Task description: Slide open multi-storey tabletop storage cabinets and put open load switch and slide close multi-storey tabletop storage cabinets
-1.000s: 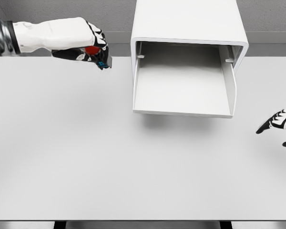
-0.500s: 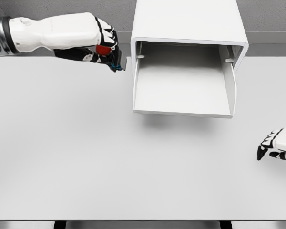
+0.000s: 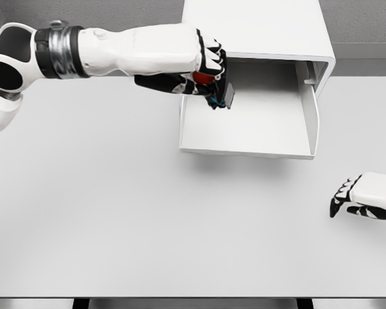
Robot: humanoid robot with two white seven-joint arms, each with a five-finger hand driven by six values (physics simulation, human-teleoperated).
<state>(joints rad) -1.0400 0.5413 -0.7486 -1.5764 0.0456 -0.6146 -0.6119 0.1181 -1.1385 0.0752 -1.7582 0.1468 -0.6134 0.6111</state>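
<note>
head view: the white storage cabinet stands at the far middle of the pale grey tabletop. its drawer is slid out toward the camera and sits open, with a flat pale floor, low side walls and a thin front lip. the cabinet's rounded shell overhangs the rear part of the drawer.

the left arm comes in from the upper left edge and reaches across to the drawer's rear left corner. the left hand is held above that corner, over the left side wall. its fingers are curled tight and clamped on the load switch, a small object showing a red part, a dark body and a bit of teal at the lower end. the switch hangs below the knuckles, over the drawer floor near the left wall; whether it touches the floor cannot be told. much of it is hidden by the hand.

the right hand shows at the right edge, low over the tabletop and well apart from the cabinet. its fingers are bent loosely and hold nothing. its arm runs out of the picture at the right.
</note>
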